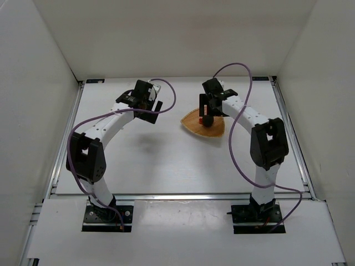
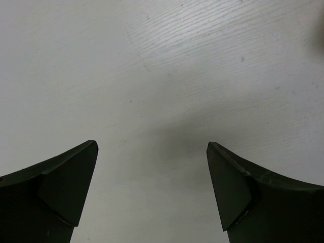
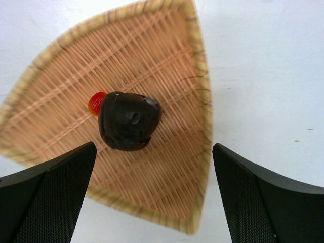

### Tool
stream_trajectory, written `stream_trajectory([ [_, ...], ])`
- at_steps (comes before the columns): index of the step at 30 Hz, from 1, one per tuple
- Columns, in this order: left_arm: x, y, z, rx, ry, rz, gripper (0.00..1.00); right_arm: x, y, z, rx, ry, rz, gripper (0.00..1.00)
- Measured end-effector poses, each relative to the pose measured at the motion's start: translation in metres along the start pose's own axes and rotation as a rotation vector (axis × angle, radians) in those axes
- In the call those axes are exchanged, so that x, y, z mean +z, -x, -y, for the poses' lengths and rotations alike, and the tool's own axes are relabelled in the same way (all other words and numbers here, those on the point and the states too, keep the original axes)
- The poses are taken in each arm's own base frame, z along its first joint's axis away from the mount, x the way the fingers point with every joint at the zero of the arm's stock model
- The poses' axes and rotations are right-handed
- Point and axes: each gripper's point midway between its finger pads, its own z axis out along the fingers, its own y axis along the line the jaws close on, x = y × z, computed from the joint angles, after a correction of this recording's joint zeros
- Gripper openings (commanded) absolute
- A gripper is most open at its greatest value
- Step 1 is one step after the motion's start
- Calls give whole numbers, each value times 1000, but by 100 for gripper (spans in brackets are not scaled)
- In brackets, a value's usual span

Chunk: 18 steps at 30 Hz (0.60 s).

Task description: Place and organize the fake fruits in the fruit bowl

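Note:
The tan woven fruit bowl point(image 3: 167, 66) lies on the white table, right of centre in the top view point(image 1: 217, 131). The dark brown-black fruit point(image 3: 128, 121) rests inside it, and the small red fruit point(image 3: 95, 103) lies against its left side, partly hidden; it shows as a red spot in the top view point(image 1: 207, 118). My right gripper point(image 3: 154, 195) is open and empty above the bowl, jaws wide apart. My left gripper point(image 2: 152, 190) point(image 1: 148, 105) is open and empty over bare table, left of the bowl.
White walls enclose the table on three sides. Metal rails point(image 1: 64, 149) run along the table edges. Purple cables point(image 1: 239, 111) loop off both arms.

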Motion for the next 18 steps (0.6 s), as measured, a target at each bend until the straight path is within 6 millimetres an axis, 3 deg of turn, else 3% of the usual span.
stream_trajectory([
  [2,-2,0,-7,-12,10,4,100,-22,15,7,22,6,51,100],
  [5,-9,2,-36,-62,51,21,100,-72,39,31,95,41,162,100],
  [9,-28,-4,-100,-191,155,52,100,-132,49,103,277,80,283,100],
  [11,-37,-17,-132,-264,214,52,100,-140,34,147,376,65,292,100],
  [13,-44,-38,-162,-338,274,36,100,-135,5,180,456,23,254,100],
  [15,-48,-60,-176,-388,309,8,100,-121,-31,192,497,3,165,100],
  [18,-50,-83,-174,-423,313,-29,100,-105,-80,198,546,-1,32,100],
])
